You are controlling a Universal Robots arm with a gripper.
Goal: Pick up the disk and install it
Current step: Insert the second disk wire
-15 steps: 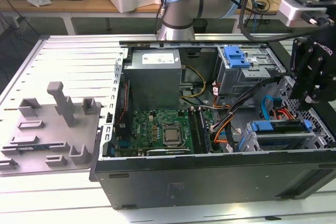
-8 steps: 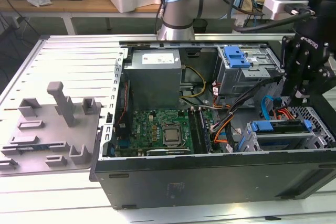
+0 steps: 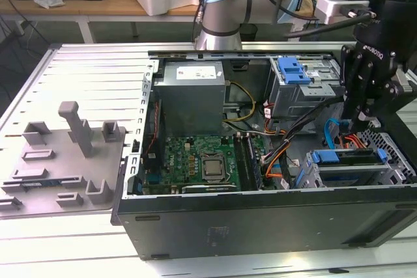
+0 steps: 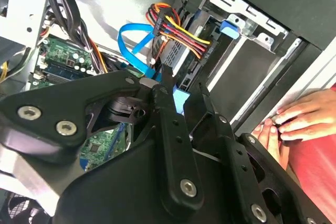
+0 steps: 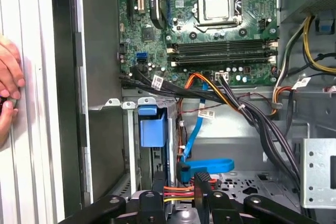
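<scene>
The disk (image 3: 345, 157) sits edge-up in the drive cage at the front corner of the open computer case, on the exterior view's right. Its blue plastic bracket (image 5: 152, 128) shows in both wrist views, with the bracket's tab (image 4: 231, 27) at the slot's end. My black gripper (image 3: 360, 122) hangs just above and behind the disk, beside the blue data cable (image 3: 332, 131). Its fingers (image 5: 157, 184) stand apart, open, with nothing held between them; cables show through the gap. The gripper (image 4: 184, 95) is clear of the disk.
A person's hands are over the table, away from the case. A second grey cage with a blue latch (image 3: 293, 69) sits further back. Motherboard (image 3: 202, 161), power supply (image 3: 192, 96) and cable bundles (image 5: 220, 95) crowd the case. A grey fixture plate (image 3: 62, 161) lies on the table.
</scene>
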